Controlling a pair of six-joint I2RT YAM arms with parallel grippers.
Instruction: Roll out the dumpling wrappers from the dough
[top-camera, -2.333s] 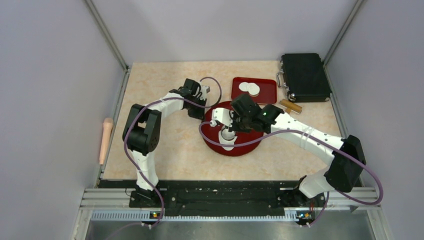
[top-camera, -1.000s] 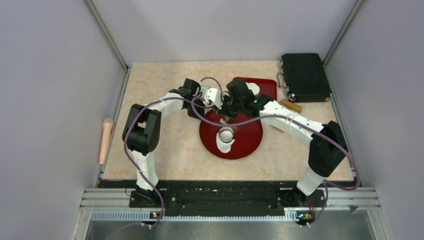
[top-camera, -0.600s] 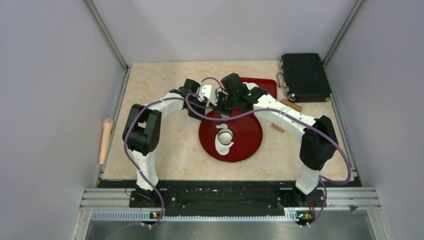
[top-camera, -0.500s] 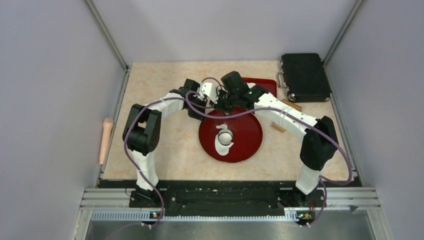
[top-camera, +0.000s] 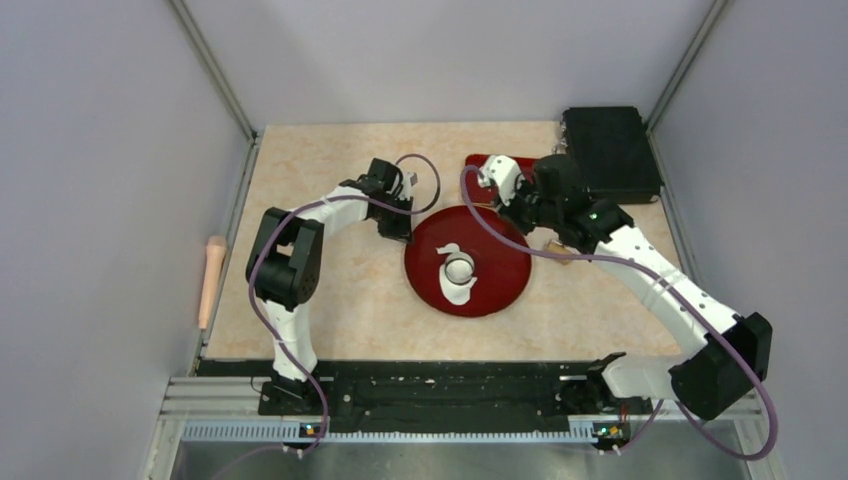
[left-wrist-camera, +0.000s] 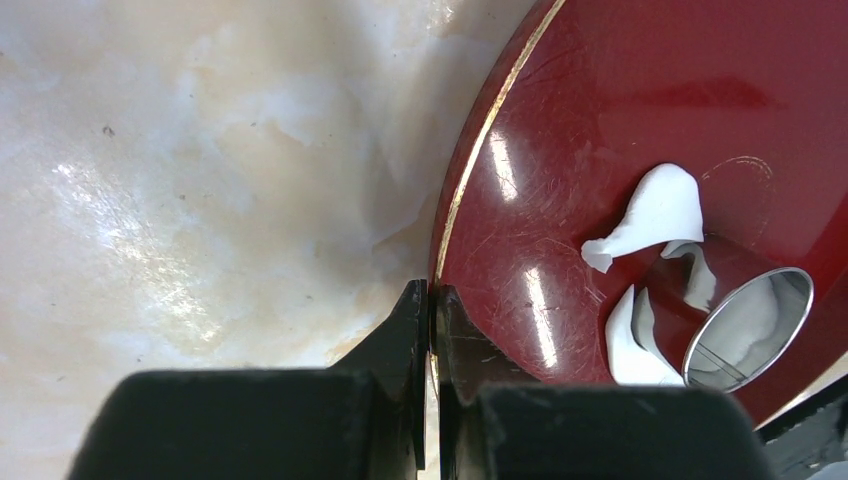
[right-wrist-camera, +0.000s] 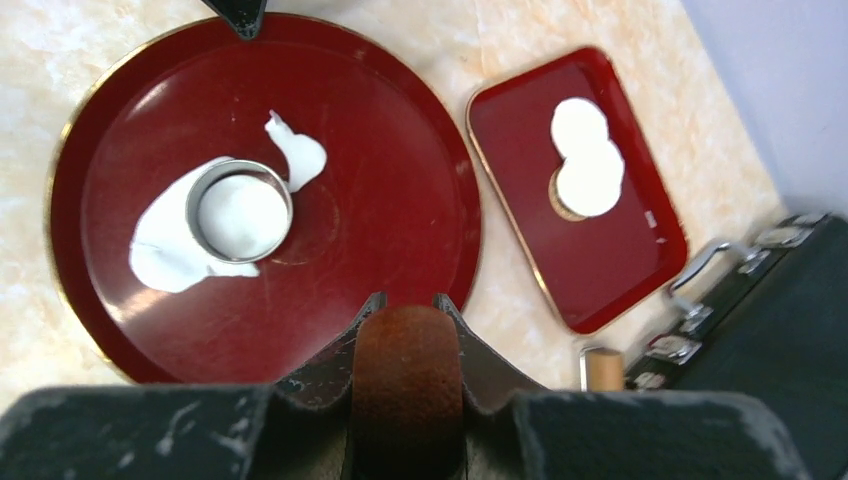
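no readable text, labels or numbers

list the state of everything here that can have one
left gripper, shut on the round red plate at its rim
right gripper, shut on a brown rod
metal ring, upright on the dough
dough, flattened ragged sheet on the plate
dumpling wrappers, two overlapping on the rectangular red tray
black case, closed

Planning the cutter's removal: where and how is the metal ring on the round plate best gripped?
Grip the metal ring by its wall near the top rim, coming straight down from above. It stands upright, open end up, with dough spread flat on the round plate around its base, so a side approach would likely smear it.
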